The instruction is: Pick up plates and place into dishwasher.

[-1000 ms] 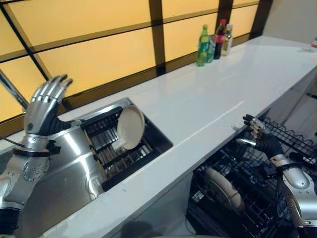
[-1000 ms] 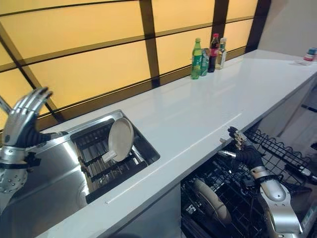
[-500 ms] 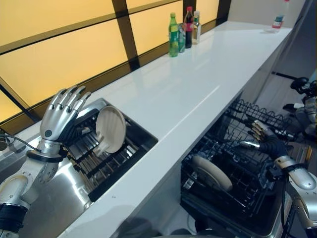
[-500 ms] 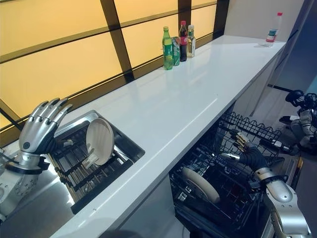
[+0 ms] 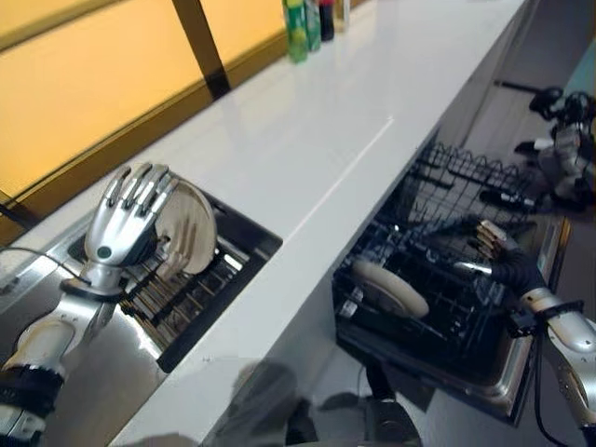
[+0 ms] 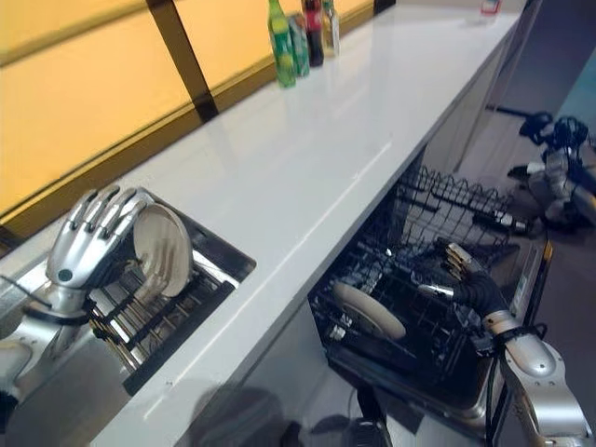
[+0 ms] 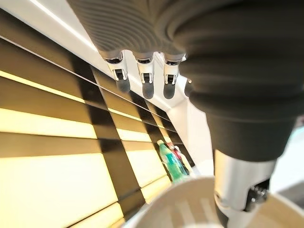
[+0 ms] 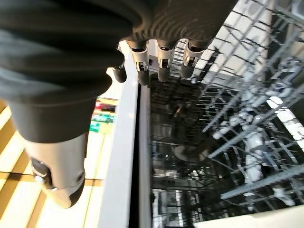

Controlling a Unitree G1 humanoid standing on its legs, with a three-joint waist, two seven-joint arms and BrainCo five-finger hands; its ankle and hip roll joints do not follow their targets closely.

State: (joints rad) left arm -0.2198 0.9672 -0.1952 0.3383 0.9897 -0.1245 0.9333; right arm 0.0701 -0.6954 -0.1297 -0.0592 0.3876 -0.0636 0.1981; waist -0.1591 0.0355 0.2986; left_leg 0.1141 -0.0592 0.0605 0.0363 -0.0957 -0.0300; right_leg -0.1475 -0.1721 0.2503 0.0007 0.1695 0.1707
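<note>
From the left eye, my left hand (image 5: 124, 228) hangs with its fingers straight and spread, gripping nothing. The round cream plate (image 5: 194, 239) stands on edge just right of my left hand, beside its thumb and palm, its face turned toward my palm. It leans in the dark wire drying rack (image 5: 191, 284) set in the steel sink (image 5: 56, 382). This hand is much the nearer of my two. My right hand (image 5: 498, 256) is well apart, low over the black wire dishwasher basket (image 5: 447, 289) pulled out beneath the white countertop (image 5: 307, 121). Its fingers are loosely open and empty.

From the right eye, a second cream plate (image 6: 369, 310) already lies tilted in the basket, left of my right hand. The slots beside it look free. Green and dark bottles (image 6: 300, 37) stand far off at the counter's back, out of my way. I judge that the rack's wires under the first plate are the only hindrance: I must lift it up and out before carrying it across.

In my left wrist view, the plate's pale rim (image 7: 190, 204) curves close under my thumb, not yet clasped, and my fingers (image 7: 145, 78) point past it toward the amber window panels (image 7: 52, 190).

In my right wrist view, my fingers (image 8: 164, 64) reach out relaxed over the basket's wires (image 8: 223, 142), holding nothing.
</note>
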